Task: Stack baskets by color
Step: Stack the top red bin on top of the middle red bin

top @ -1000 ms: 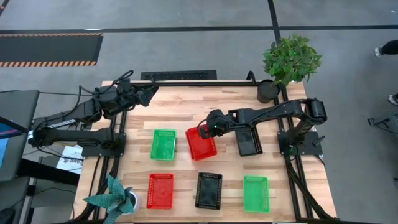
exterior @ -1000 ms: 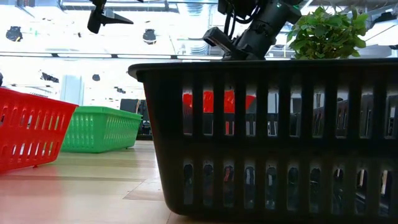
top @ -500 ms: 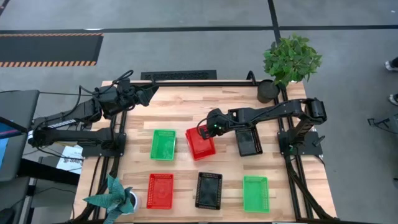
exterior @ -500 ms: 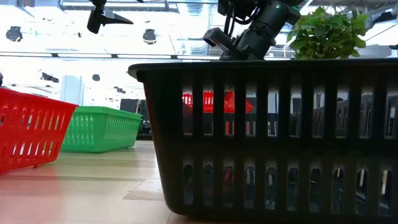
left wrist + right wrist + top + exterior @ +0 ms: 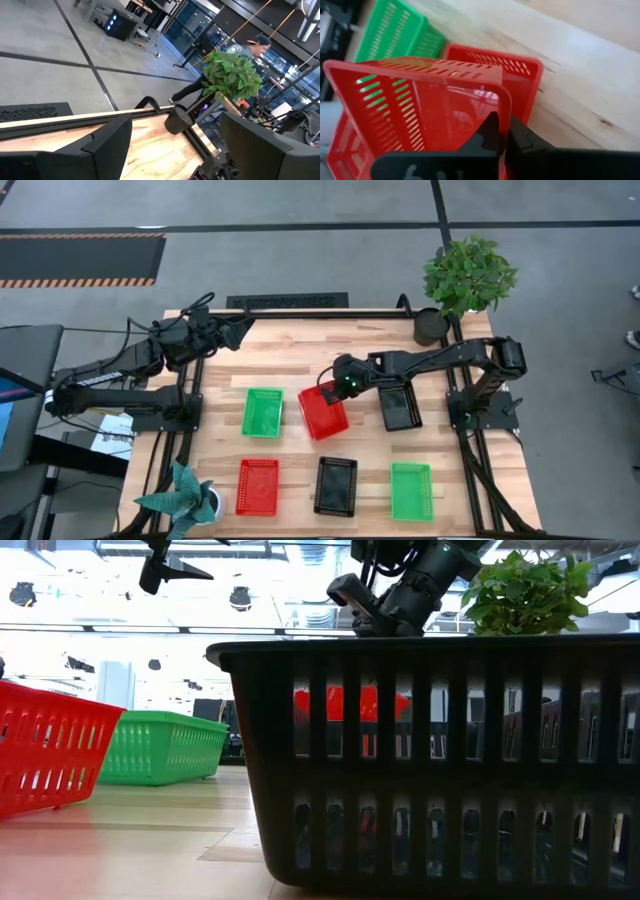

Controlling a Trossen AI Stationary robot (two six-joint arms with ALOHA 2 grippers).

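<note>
Right gripper (image 5: 337, 388): over the middle of the table, jaws pinched onto the rim of the lifted red basket (image 5: 322, 412); in the right wrist view, fingers (image 5: 490, 137) clamped either side of that rim.
Lifted red basket: tilted, raised above a second red basket (image 5: 512, 80) lying on the wood beneath it.
Left gripper (image 5: 240, 332): parked high near the table's far left corner, jaws spread wide, gripping nothing.
Green basket, middle row (image 5: 262, 411): flat on the table, just beside the lifted red basket, toward the left edge.
Black basket, middle row (image 5: 399, 406): toward the right edge, partly under the right arm.
Near-edge row: red basket (image 5: 257, 485) at the left, black basket (image 5: 335, 484) in the centre, green basket (image 5: 411, 490) at the right, well apart from one another.
Stack count per position: cannot tell.
Potted plant (image 5: 464, 277): at the far right corner.
Second plant (image 5: 180, 500): at the near left corner.
Person (image 5: 240, 50): on the floor behind the potted plant, seen in the left wrist view.
</note>
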